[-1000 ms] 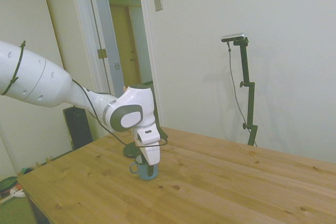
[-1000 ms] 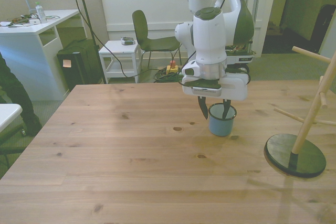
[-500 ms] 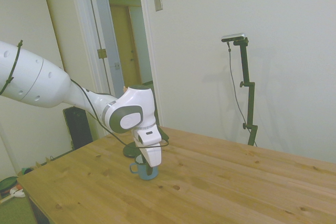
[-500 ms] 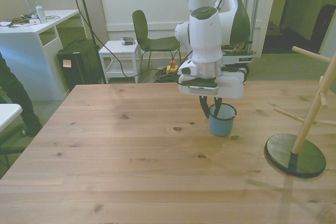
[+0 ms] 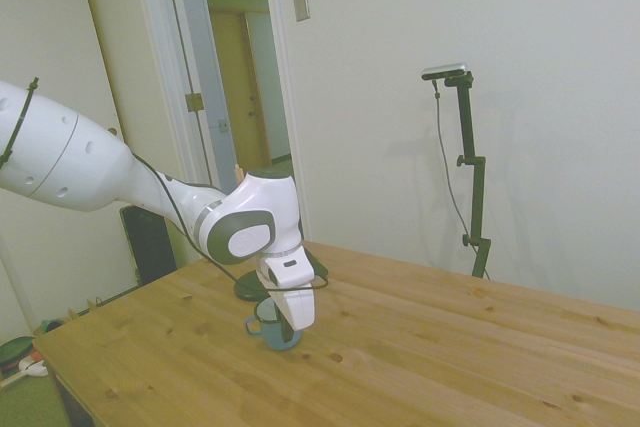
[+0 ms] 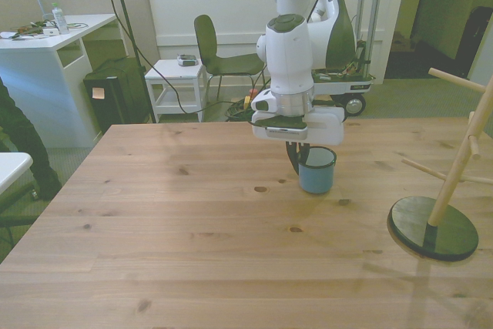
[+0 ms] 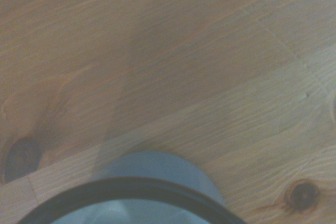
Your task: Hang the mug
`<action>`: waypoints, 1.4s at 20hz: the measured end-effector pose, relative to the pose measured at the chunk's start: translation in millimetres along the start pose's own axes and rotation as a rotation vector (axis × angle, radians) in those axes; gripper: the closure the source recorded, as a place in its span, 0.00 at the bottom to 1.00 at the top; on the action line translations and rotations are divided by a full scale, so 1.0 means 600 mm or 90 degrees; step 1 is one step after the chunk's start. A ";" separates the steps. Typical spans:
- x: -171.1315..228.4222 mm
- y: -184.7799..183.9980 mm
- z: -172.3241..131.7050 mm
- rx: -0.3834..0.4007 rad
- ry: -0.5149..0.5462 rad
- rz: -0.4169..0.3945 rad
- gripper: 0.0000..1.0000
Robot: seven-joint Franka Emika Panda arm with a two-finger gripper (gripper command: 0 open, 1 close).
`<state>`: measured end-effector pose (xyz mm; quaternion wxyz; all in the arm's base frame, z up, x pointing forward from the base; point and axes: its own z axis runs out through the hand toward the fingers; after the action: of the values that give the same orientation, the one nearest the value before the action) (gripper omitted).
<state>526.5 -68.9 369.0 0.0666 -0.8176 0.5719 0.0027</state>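
- Claw (image 6: 295, 161): at the end of the white arm, pointing down at the tabletop (image 6: 192, 229). Its dark fingers look drawn narrow over the mug's rim on the front view's left, apparently one inside and one outside the wall, though the hand housing hides much of them; taken as gripping the mug.
- Mug (image 6: 316, 170): blue, white inside, dark rim. Directly beneath the claw, upright; whether its base touches the tabletop or hangs just clear cannot be told. In the side view its loop handle (image 5: 254, 325) juts out beside the claw.
- Wrist view: mug rim (image 7: 131, 192) and blue wall close under the camera, bare wood beyond.
- Wooden peg rack (image 6: 454, 171): on a dark round base, well apart from the claw, toward the front view's right. No mug hangs on it.
- Progress, as judged: grasp apparently made; carrying to the rack and hooking the handle over a peg are not yet done.
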 end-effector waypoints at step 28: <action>-0.035 -0.053 -0.448 0.057 0.126 -0.100 1.00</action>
<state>529.6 -68.7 640.6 0.0460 -0.8524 0.5094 -0.1084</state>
